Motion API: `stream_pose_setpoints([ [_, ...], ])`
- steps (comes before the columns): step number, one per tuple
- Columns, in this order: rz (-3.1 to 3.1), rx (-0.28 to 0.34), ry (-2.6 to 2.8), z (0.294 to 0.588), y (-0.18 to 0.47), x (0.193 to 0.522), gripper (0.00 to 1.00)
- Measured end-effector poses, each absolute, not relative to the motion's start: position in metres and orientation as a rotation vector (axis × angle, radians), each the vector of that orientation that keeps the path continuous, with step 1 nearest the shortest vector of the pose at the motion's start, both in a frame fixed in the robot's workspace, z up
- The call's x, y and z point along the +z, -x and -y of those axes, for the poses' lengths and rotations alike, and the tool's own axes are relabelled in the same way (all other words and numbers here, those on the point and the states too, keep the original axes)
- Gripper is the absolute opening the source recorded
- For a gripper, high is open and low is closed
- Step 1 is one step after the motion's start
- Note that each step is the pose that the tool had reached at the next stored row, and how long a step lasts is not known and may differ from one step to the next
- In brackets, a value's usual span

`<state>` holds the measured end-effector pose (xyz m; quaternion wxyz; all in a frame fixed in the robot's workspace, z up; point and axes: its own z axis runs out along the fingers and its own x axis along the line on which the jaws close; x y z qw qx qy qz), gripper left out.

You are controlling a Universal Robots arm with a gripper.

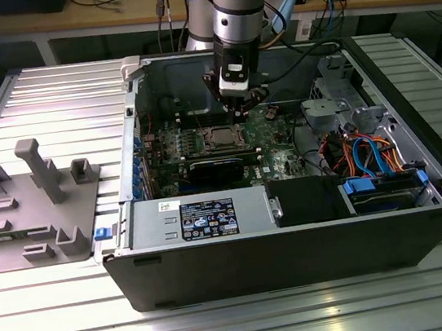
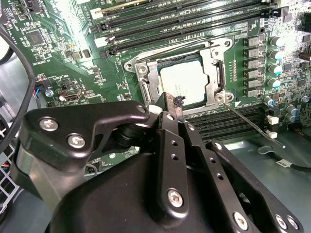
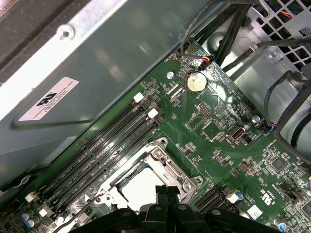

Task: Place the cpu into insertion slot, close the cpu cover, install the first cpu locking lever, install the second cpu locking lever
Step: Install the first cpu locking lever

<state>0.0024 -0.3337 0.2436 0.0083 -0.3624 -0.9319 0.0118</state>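
Observation:
The cpu [image 2: 182, 80] lies flat in the insertion slot on the green board, its dull silver top showing. The slot's contact field is hidden under it. The cpu cover [image 2: 215, 77] lies down around the chip as a silvery frame. One thin wire lever [image 2: 252, 124] stands up from a socket corner. A second lever [image 2: 170, 48] runs along the socket's far edge. My gripper [image 2: 172, 104] hovers just above the socket's edge, fingers shut with nothing between them. In the exterior view the gripper [image 1: 239, 107] hangs above and just behind the cpu [image 1: 224, 138]. The first wrist view shows the cpu [image 3: 141, 187] beyond the gripper [image 3: 167, 191].
The open computer case [image 1: 298, 245] lies on a ribbed metal table. A long black card [image 1: 217, 168] sits in front of the socket, a power supply [image 1: 199, 216] nearer still. Blue and orange cables [image 1: 367, 153] fill the exterior view's right. A grey fixture [image 1: 32, 200] stands at its left.

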Motion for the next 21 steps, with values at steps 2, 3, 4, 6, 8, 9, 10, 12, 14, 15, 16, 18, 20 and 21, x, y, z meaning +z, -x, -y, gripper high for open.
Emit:
stream_pose_setpoints([
  [2,2.915,0.038,1.127,0.3336,-0.0024,0.2436,0.11],
  [3,2.917,0.039,1.123,0.3336,-0.0024,0.2436,0.11],
  [4,2.918,0.040,1.121,0.3337,-0.0024,0.2436,0.11],
  [6,2.920,0.041,1.115,0.3336,-0.0024,0.2436,0.11],
  [8,2.923,0.043,1.110,0.3336,-0.0024,0.2436,0.11],
  [9,2.924,0.044,1.108,0.3336,-0.0024,0.2436,0.11],
  [10,2.924,0.044,1.106,0.3337,-0.0024,0.2436,0.11],
  [12,2.925,0.045,1.104,0.3336,-0.0024,0.2436,0.11],
  [14,2.926,0.046,1.103,0.3336,-0.0024,0.2436,0.11],
  [15,2.926,0.046,1.103,0.3336,-0.0024,0.2436,0.11],
  [16,2.926,0.046,1.102,0.3337,-0.0024,0.2436,0.11],
  [18,2.927,0.046,1.100,0.3336,-0.0024,0.2436,0.11],
  [20,2.928,0.046,1.099,0.3336,-0.0024,0.2436,0.11],
  [21,2.928,0.046,1.099,0.3336,-0.0024,0.2436,0.11],
])
